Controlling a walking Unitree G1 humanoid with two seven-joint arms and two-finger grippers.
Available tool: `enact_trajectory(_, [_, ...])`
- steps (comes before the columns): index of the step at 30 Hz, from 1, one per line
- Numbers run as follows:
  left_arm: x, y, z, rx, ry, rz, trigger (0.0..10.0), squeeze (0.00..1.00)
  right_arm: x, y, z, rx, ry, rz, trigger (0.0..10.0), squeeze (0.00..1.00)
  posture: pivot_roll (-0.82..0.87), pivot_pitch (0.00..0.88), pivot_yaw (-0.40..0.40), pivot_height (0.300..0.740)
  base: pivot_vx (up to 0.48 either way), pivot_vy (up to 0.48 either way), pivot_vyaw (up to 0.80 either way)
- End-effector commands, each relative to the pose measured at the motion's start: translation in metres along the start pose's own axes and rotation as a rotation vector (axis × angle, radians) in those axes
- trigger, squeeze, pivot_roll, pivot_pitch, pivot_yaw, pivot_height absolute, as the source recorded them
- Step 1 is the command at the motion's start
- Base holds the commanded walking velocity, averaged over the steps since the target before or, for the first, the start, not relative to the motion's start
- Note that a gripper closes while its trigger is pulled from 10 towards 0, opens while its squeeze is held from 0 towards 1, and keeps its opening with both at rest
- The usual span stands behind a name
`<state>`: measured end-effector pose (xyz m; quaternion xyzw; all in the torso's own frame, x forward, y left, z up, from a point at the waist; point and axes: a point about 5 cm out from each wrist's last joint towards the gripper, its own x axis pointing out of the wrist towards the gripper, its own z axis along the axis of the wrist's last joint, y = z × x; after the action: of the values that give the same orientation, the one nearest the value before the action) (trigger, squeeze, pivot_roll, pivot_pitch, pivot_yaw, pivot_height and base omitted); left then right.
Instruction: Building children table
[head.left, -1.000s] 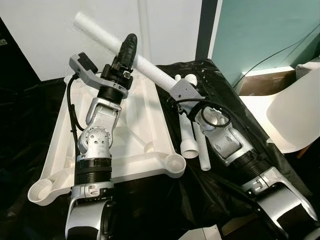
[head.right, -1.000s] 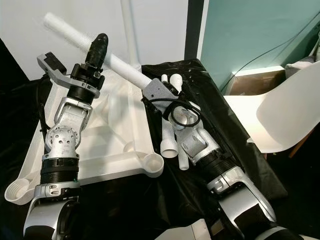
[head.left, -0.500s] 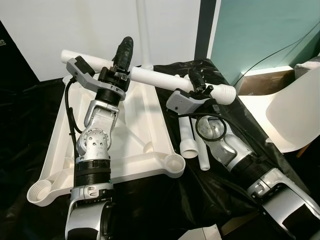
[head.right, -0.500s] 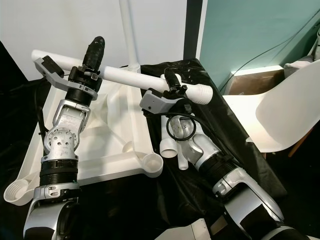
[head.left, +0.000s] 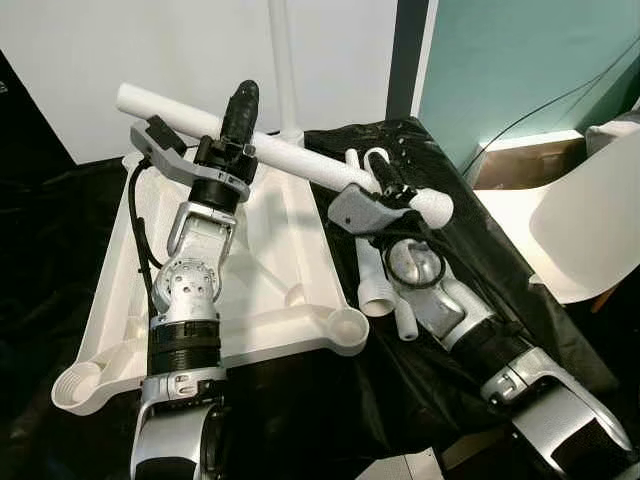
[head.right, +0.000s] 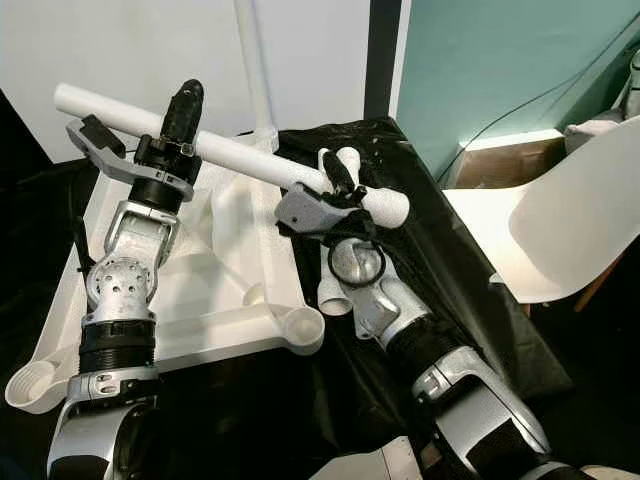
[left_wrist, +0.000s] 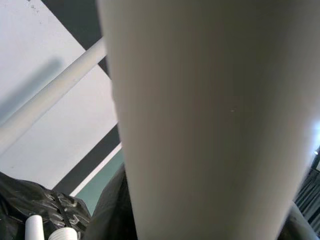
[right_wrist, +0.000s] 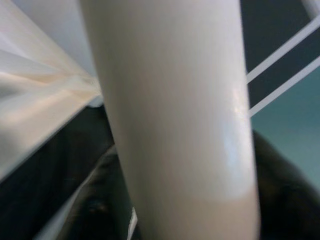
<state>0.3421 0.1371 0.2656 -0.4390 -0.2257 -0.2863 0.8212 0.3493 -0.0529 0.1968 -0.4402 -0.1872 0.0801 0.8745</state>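
White plastic table leg (head.left: 290, 160) hangs in the air above the upturned tabletop (head.left: 270, 290), slanting from ten o'clock down to four o'clock. The left gripper (head.left: 236, 112) is clamped around its upper part, and the right gripper (head.left: 388, 180) is closed around its lower end, with more legs (head.left: 378, 285) lying on the black sheet (head.left: 470, 250) beneath.

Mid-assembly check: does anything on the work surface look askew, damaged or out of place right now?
Nothing looks damaged. The upturned white tabletop lies flat with one leg already standing in its far corner. The left hand and right hand hold another table leg slanted above it; spare legs lie loose on the black sheet.
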Motion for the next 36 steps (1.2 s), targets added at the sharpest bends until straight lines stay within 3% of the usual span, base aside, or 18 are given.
enact_trajectory(1, [0.004,-0.015,-0.003,-0.021,0.011,-0.171,0.0,0.00,0.002,-0.002,0.004,0.098,0.031,0.046,10.0,1.00,-0.09,0.000,0.081,0.740,0.000,0.000,0.00])
enact_trajectory(3, [0.004,-0.015,-0.003,-0.021,0.011,-0.171,0.0,0.00,0.002,-0.002,0.004,0.098,0.031,0.046,10.0,1.00,-0.09,0.000,0.081,0.740,0.000,0.000,0.00])
enact_trajectory(4, [0.004,-0.015,-0.003,-0.019,0.012,-0.172,0.0,0.00,0.003,-0.001,0.004,0.198,0.077,0.108,10.0,1.00,-0.09,0.000,0.081,0.740,0.000,0.000,0.00])
enact_trajectory(5, [0.004,-0.015,-0.003,-0.018,0.014,-0.174,0.0,0.00,0.001,0.002,0.005,0.296,0.116,0.183,10.0,0.16,-0.09,0.000,0.081,0.740,0.000,0.000,0.00])
enact_trajectory(6, [0.004,-0.015,-0.003,-0.018,0.016,-0.174,0.0,0.00,0.000,0.003,0.005,0.376,0.140,0.263,10.0,0.00,-0.09,0.000,0.081,0.740,0.000,0.000,0.00])
enact_trajectory(12, [0.003,-0.014,-0.003,-0.012,0.024,-0.174,0.0,0.00,-0.002,-0.004,-0.001,0.445,0.176,0.435,10.0,0.00,-0.09,0.000,0.082,0.740,0.000,0.000,0.00])
enact_trajectory(13, [0.004,-0.014,-0.004,-0.005,0.033,-0.177,0.0,0.00,-0.002,-0.008,-0.010,0.424,0.194,0.498,0.0,0.00,-0.10,0.000,0.086,0.740,0.000,0.000,0.00])
enact_trajectory(16, [0.005,-0.015,-0.005,0.001,0.039,-0.181,0.0,0.00,-0.002,-0.009,-0.014,0.403,0.200,0.511,0.0,0.00,-0.10,0.000,0.086,0.740,0.000,0.000,0.00])
enact_trajectory(17, [0.006,-0.016,-0.006,0.010,0.049,-0.183,5.5,0.00,-0.002,-0.011,-0.016,0.393,0.205,0.521,0.0,0.00,-0.10,0.000,0.087,0.740,0.000,0.000,0.00])
enact_trajectory(18, [0.006,-0.016,-0.006,0.010,0.049,-0.183,5.5,0.00,-0.002,-0.011,-0.016,0.393,0.205,0.521,0.0,0.00,-0.10,0.000,0.087,0.740,0.000,0.000,0.00])
enact_trajectory(19, [0.006,-0.016,-0.007,0.013,0.053,-0.182,10.0,0.36,-0.002,-0.012,-0.014,0.414,0.207,0.526,0.0,0.00,-0.10,0.000,0.088,0.740,0.000,0.000,0.00])
enact_trajectory(21, [0.006,-0.016,-0.007,0.013,0.054,-0.182,10.0,0.36,-0.002,-0.012,-0.013,0.422,0.208,0.526,0.0,0.00,-0.10,0.000,0.088,0.740,0.000,0.000,0.00])
enact_trajectory(22, [0.006,-0.016,-0.006,0.014,0.052,-0.181,10.0,0.74,-0.001,-0.012,-0.012,0.423,0.205,0.518,0.0,0.00,-0.10,0.000,0.089,0.740,0.000,0.000,0.00])
enact_trajectory(23, [0.006,-0.016,-0.006,0.015,0.052,-0.180,10.0,1.00,-0.001,-0.013,-0.010,0.426,0.206,0.516,0.0,0.00,-0.10,0.000,0.090,0.740,0.000,0.000,0.00])
enact_trajectory(30, [0.008,-0.016,-0.003,0.024,0.039,-0.159,10.0,1.00,0.006,-0.021,-0.003,0.391,0.194,0.389,0.0,0.00,-0.10,0.000,0.091,0.740,0.000,0.000,0.00])
enact_trajectory(32, [0.010,-0.015,-0.003,0.029,0.034,-0.143,10.0,0.00,0.010,-0.025,-0.001,0.359,0.194,0.279,0.0,0.00,-0.10,0.000,0.091,0.740,0.000,0.000,0.00])
enact_trajectory(34, [0.010,-0.016,-0.003,0.030,0.035,-0.142,10.0,0.00,0.012,-0.026,0.000,0.341,0.193,0.242,0.0,0.00,-0.10,0.000,0.091,0.740,0.000,0.000,0.00])
enact_trajectory(36, [0.010,-0.016,-0.004,0.034,0.039,-0.143,10.0,0.00,0.016,-0.033,0.002,0.205,0.175,0.122,0.0,0.00,-0.10,0.000,0.088,0.740,0.000,0.000,0.00])
